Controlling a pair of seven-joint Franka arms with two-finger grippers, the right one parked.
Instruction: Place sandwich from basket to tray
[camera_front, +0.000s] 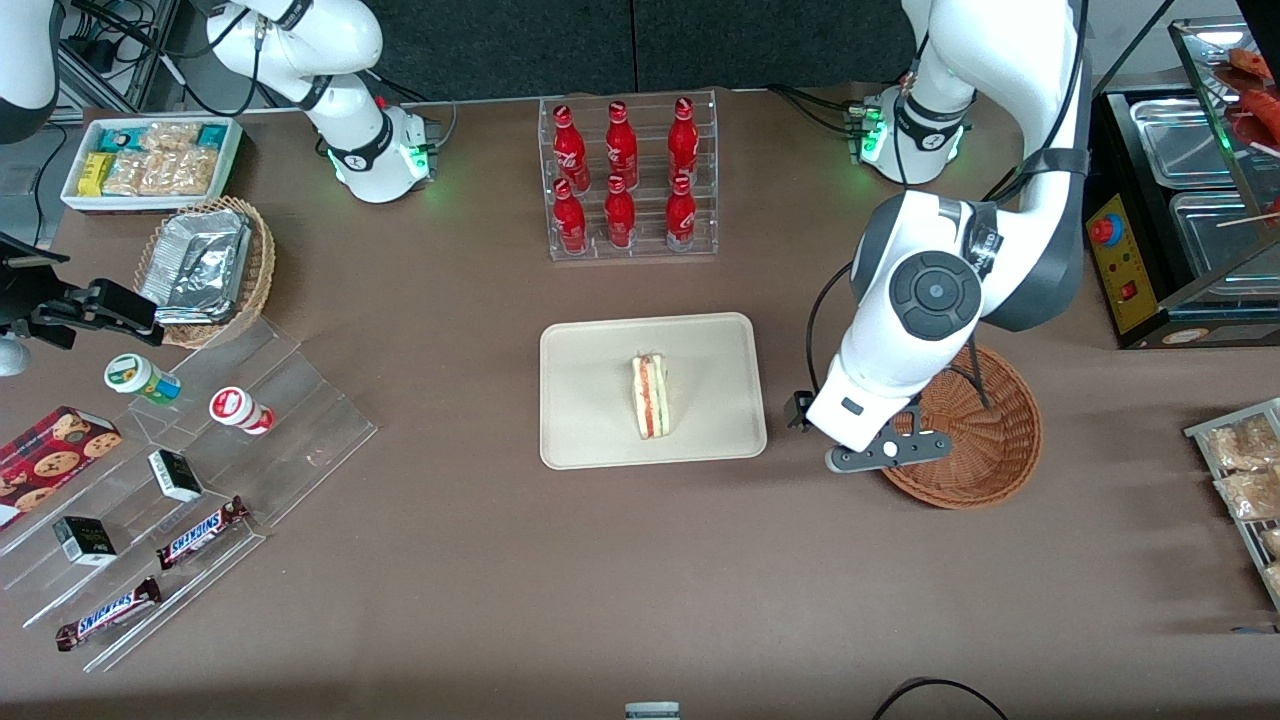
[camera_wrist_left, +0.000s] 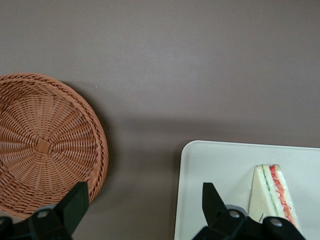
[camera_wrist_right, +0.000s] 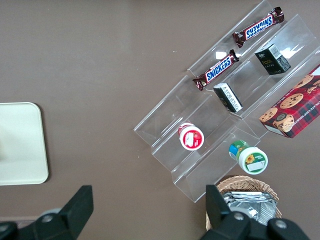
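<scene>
The sandwich (camera_front: 651, 396) lies on the cream tray (camera_front: 590, 400), a pale wedge with red and green layers along its cut edge. It also shows in the left wrist view (camera_wrist_left: 272, 195), lying on the tray (camera_wrist_left: 215, 165). The reddish-brown wicker basket (camera_front: 985, 430) stands beside the tray toward the working arm's end of the table, with nothing in it (camera_wrist_left: 45, 145). My left gripper (camera_front: 862, 452) hangs above the bare table strip between basket and tray. In the left wrist view the gripper (camera_wrist_left: 144, 210) is open and holds nothing.
A clear rack of red bottles (camera_front: 628, 180) stands farther from the front camera than the tray. Toward the parked arm's end are a clear stepped shelf with snacks (camera_front: 180, 470), a tan basket with foil trays (camera_front: 205, 265) and a white snack bin (camera_front: 150, 160). A black food warmer (camera_front: 1190, 220) stands at the working arm's end.
</scene>
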